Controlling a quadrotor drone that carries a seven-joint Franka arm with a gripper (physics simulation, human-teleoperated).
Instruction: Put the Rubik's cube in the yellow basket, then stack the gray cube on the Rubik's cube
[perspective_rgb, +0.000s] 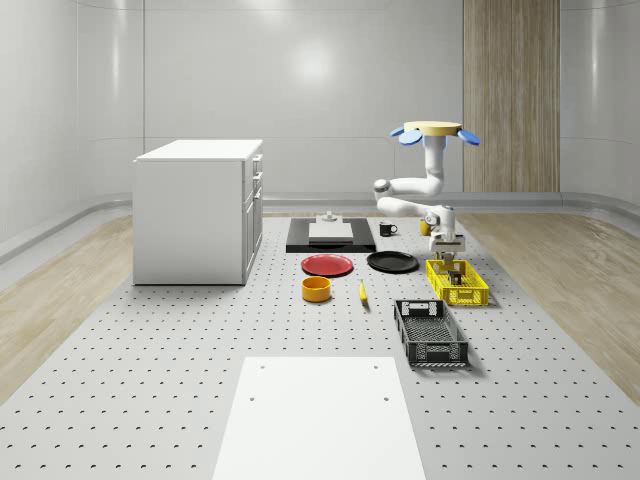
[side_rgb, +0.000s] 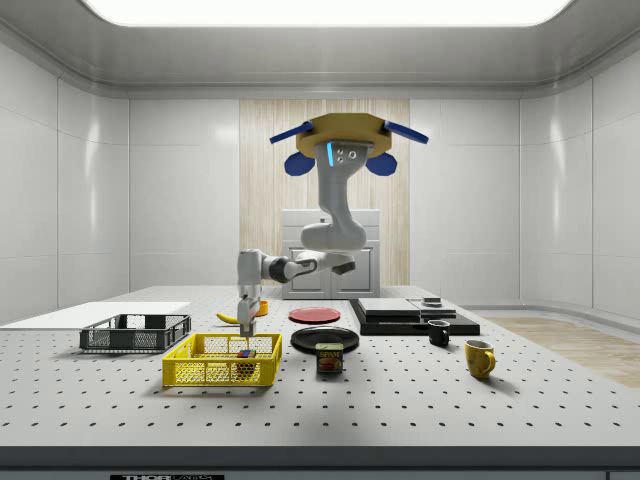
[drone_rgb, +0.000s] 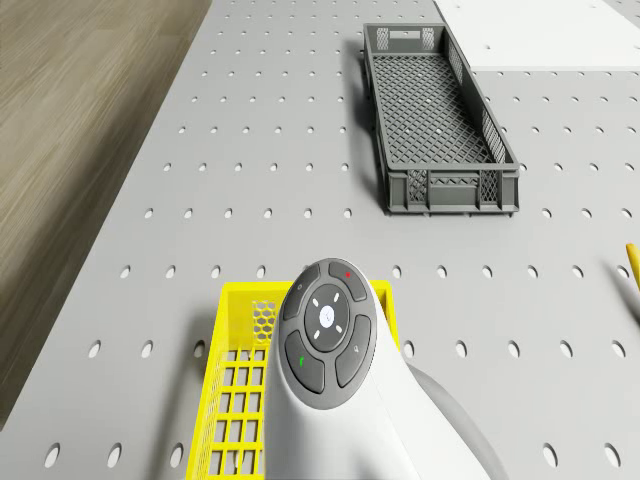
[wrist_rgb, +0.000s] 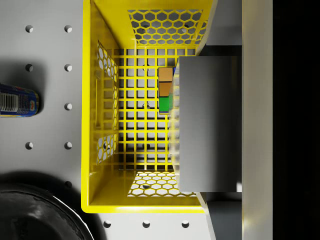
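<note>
The drone (perspective_rgb: 433, 130) hovers above the table's far right part, just behind the yellow basket (perspective_rgb: 470, 299). Its arm bends down so that the gripper (perspective_rgb: 449, 254) hangs over the basket's far end. In the side view the gripper (side_rgb: 247, 328) is just above the Rubik's cube (side_rgb: 245, 353), which lies on the floor of the basket (side_rgb: 205, 374). In the wrist view a gray cube (wrist_rgb: 210, 125) sits close to the camera, held in the shut gripper. It covers most of the Rubik's cube (wrist_rgb: 165, 90); only an orange and green edge shows.
A gray crate (perspective_rgb: 430, 330) stands on the near side of the basket. A black plate (perspective_rgb: 392, 262), red plate (perspective_rgb: 327, 265), orange bowl (perspective_rgb: 316, 289) and banana (perspective_rgb: 362, 291) lie toward the whole-scene view's left. A can (side_rgb: 329, 358) lies beside the basket. A white cabinet (perspective_rgb: 200, 210) stands far left.
</note>
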